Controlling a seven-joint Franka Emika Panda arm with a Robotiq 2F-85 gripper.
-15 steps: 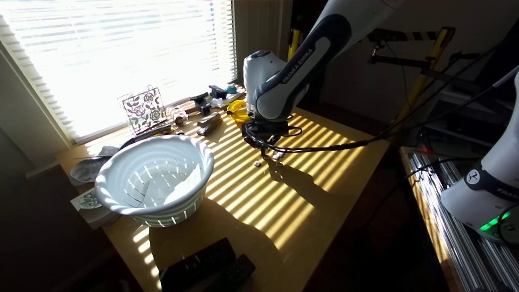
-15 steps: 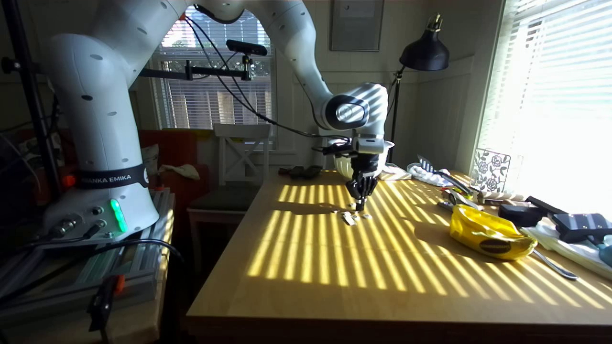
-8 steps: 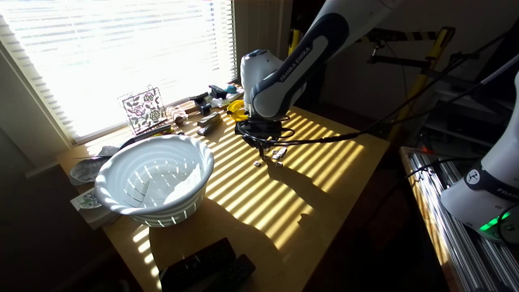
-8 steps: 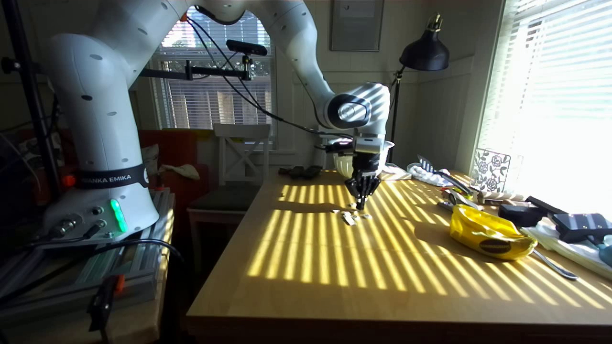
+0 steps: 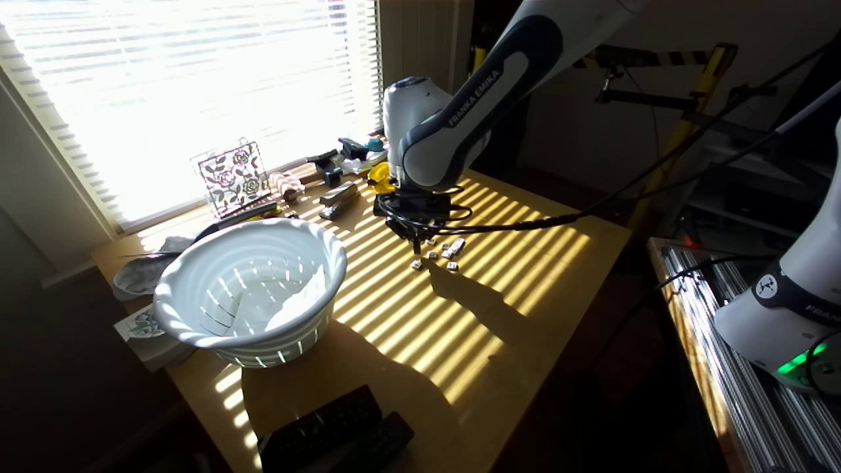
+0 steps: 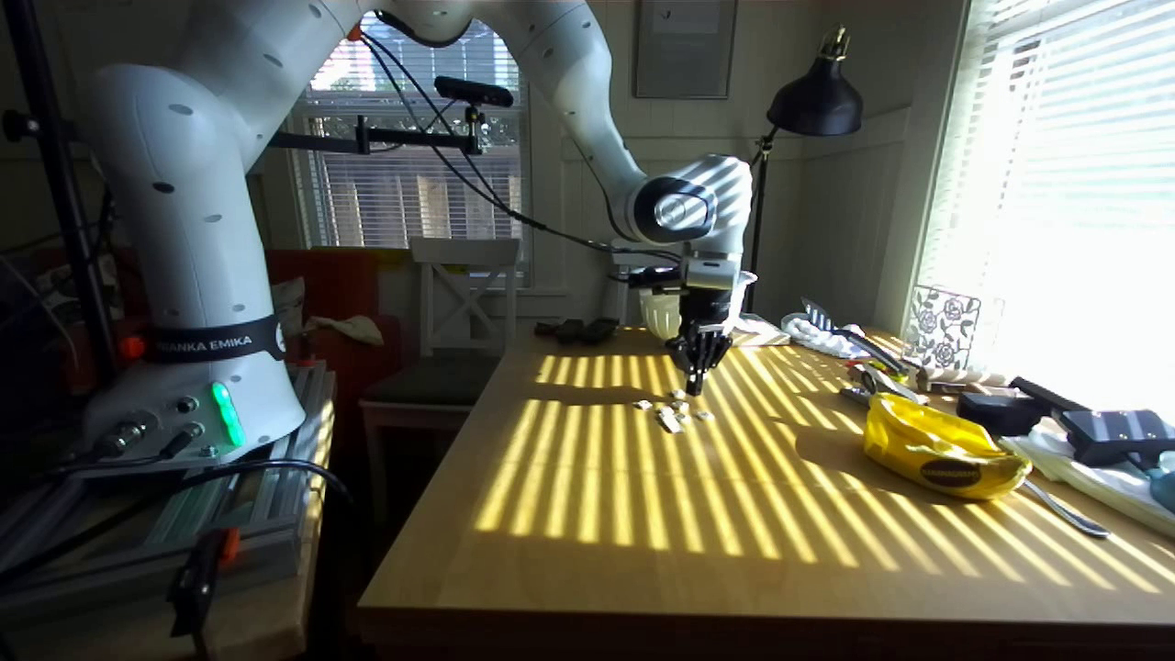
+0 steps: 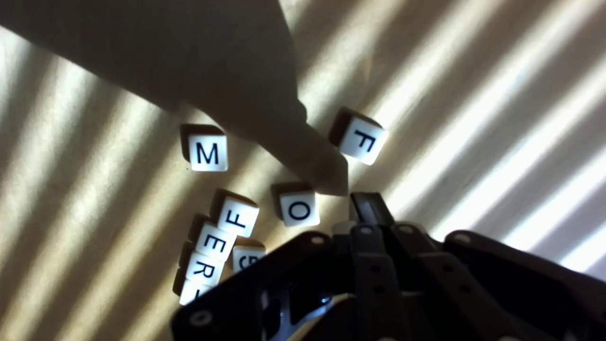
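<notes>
- Small white letter tiles [image 7: 238, 217] are scattered face up on the wooden, sun-striped worktop [image 6: 633, 578].
- An E tile [image 7: 216, 242] and an R tile [image 7: 204, 268] are set edge to edge in a slanting row, the lower end of which is partly hidden by the gripper [image 7: 370, 208]; a G tile [image 7: 246, 258], partly covered too, is placed just beside the row.
- An M tile [image 7: 208, 154], an O tile [image 7: 299, 210] and an F tile [image 7: 363, 140] are laid apart from the row and from one another.
- The gripper is pointed downward, its fingers held together at the tips, which are seen near the O tile and the F tile, apart from both.
- A pale slotted basket [image 5: 256, 345] is placed well apart from the tiles and is shown in both exterior views; near it, two dark remotes [image 5: 328, 420] are laid on the worktop.
- Toward the window [image 5: 197, 98], a floral-patterned stand [image 5: 235, 179] and a yellow pouch [image 6: 904, 436] are set along the worktop's edge.
- Beyond the worktop, a black lamp [image 6: 815, 103] and a white chair [image 6: 465, 250] are seen in an exterior view.
</notes>
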